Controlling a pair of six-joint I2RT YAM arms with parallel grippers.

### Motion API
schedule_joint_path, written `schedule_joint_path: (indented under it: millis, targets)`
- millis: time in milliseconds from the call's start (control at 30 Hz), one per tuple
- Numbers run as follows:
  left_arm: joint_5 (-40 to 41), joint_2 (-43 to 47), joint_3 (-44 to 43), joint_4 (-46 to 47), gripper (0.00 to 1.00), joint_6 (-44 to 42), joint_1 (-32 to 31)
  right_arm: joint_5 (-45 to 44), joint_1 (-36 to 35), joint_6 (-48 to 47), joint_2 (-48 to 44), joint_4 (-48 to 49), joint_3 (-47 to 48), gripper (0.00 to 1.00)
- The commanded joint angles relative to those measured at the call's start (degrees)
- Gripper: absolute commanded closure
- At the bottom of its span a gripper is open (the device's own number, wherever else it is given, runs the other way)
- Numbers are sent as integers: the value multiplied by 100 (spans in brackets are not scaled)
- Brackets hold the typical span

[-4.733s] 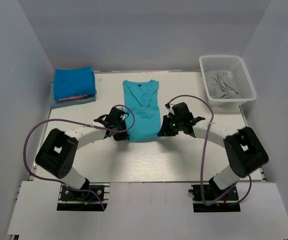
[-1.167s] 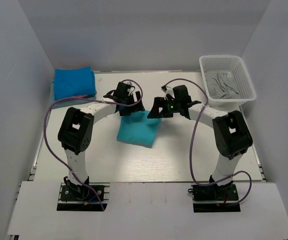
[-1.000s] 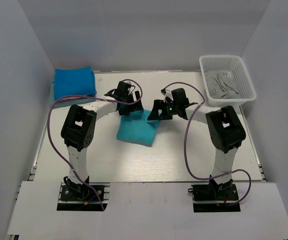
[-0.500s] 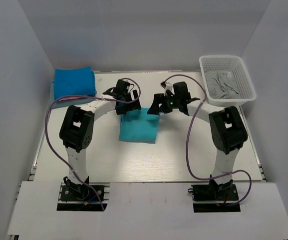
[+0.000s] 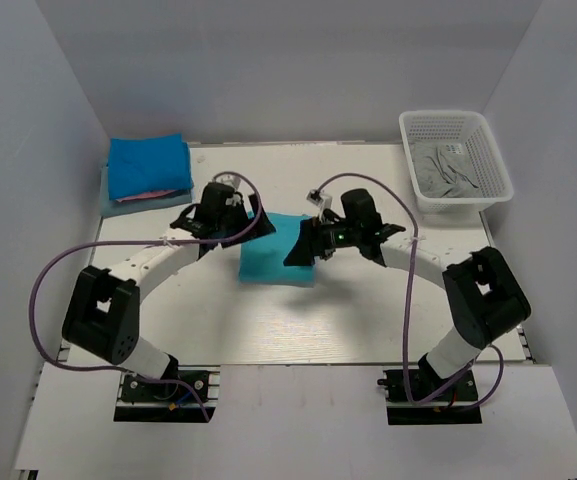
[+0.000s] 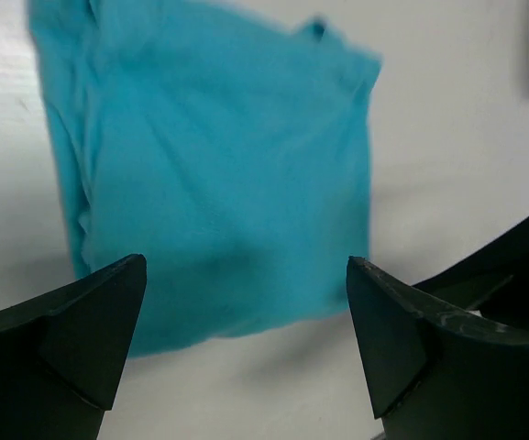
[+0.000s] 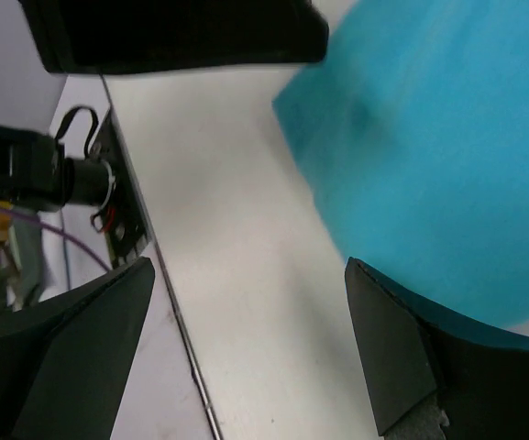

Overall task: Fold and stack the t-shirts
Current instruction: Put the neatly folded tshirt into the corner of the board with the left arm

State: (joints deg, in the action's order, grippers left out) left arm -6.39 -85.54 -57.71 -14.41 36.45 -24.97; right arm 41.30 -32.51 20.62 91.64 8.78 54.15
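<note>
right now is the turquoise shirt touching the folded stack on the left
Apart. The top external view shows the turquoise shirt mid-table and the folded stack in the far left corner, with white table between them.

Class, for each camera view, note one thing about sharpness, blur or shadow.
Top external: evenly lit and sharp, with a faint shadow on the table near the turquoise t-shirt. Left wrist: the t-shirt is smeared with blur, the fingers crisper. Right wrist: the t-shirt's edges are soft, the fingers a dark silhouette.
</note>
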Motion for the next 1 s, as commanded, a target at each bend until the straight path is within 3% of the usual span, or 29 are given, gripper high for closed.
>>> schedule_joint_path:
  millis: [0, 167, 333, 467, 633, 800, 967]
  targets:
    - [-1092, -165, 655, 561, 0, 126, -60, 457, -1, 258, 152, 492, -421, 10]
    - [-1145, -165, 1341, 738, 0, 126, -113, 1301, 201, 504, 355, 1494, -923, 10]
    - [-1022, -313, 1500, 652, 0, 196, -113, 714, 324, -260, 644, 75, -608, 10]
    - [-943, -455, 1500, 519, 0, 196, 1, 695, 517, 64, 1031, 475, -889, 10]
    - [-504, -61, 1447, 237, 0, 91, -69, 590, 632, 56, 1322, 283, -757, 10]
    - [-336, 581, 1263, -17, 0, -41, -69, 186, 606, -154, 1103, -209, -652, 10]
    - [295, 1232, 1263, -70, 0, -94, -69, -59, 553, -286, 75, -508, -678, 10]
